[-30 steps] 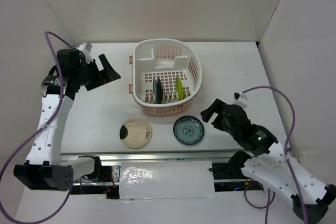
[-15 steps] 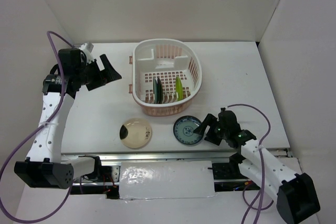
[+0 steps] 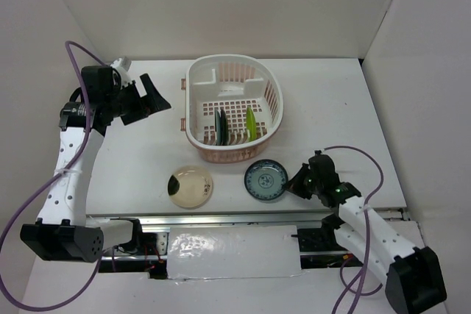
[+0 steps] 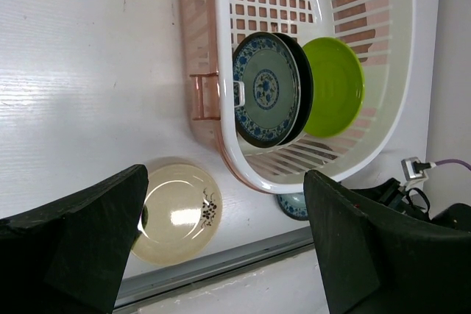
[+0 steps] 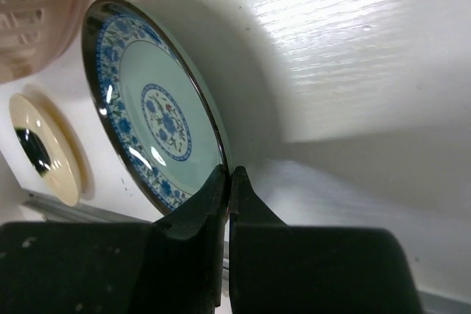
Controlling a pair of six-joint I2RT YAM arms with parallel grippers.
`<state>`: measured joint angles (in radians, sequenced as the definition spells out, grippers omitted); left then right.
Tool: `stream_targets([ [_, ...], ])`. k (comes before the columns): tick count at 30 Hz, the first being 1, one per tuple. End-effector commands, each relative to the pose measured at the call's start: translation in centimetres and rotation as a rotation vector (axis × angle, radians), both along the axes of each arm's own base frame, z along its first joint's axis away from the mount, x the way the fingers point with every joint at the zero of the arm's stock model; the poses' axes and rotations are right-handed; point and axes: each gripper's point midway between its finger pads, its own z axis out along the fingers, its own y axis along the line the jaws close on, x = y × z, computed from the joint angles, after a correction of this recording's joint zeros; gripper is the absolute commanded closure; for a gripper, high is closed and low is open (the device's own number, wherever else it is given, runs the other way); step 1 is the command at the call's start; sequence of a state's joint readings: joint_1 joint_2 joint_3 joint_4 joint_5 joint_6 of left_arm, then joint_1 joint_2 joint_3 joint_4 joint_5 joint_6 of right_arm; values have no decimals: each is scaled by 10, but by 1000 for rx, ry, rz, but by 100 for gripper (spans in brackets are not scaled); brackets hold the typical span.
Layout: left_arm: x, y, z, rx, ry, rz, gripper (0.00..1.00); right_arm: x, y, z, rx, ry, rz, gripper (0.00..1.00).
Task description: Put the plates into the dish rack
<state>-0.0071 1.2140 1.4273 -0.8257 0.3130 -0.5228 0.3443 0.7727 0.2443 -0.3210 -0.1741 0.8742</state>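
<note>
The pale-pink and white dish rack (image 3: 274, 93) stands at mid-table. A teal-blue patterned plate (image 4: 265, 90), a black plate (image 4: 303, 101) and a lime-green plate (image 4: 335, 86) stand on edge inside it. In front of the rack a tan plate with a dark patch (image 3: 190, 185) lies flat on the table. Beside it is a second teal-blue plate (image 3: 265, 180). My right gripper (image 5: 229, 174) is shut on the right rim of that plate (image 5: 158, 119), one finger inside the rim and one outside. My left gripper (image 3: 158, 97) hangs open left of the rack, holding nothing.
White walls enclose the table at the back and on both sides. A metal rail (image 3: 221, 218) runs along the near edge, just in front of the two plates on the table. The rack's pink handle (image 4: 202, 97) sticks out on its left side.
My right arm has dropped in from the right to the teal-blue plate, and its jaws have closed on the rim. The left arm has barely moved.
</note>
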Motion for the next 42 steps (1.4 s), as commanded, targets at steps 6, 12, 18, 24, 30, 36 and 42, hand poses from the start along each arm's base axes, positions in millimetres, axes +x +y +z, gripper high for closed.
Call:
stream_targets([
  [6,8,-2,17,-4,-52,-29,1,-4,-31,38,-62,-24,-204,100],
  [12,9,-2,20,-4,-58,-25,1,-15,-66,52,-194,64,-391,100],
  [18,7,0,17,5,-57,-20,1,-13,-85,66,-227,75,-560,100],
  [24,8,-1,15,0,-49,-24,1,-1,-106,117,-285,3,-671,100],
  [30,8,0,13,8,-50,-20,1,13,-141,208,-417,-200,-791,100],
  [36,10,4,15,21,-51,0,1,58,-109,309,-449,-424,-640,100],
  [42,9,9,13,40,-43,24,1,101,-38,354,-672,-461,-454,100],
])
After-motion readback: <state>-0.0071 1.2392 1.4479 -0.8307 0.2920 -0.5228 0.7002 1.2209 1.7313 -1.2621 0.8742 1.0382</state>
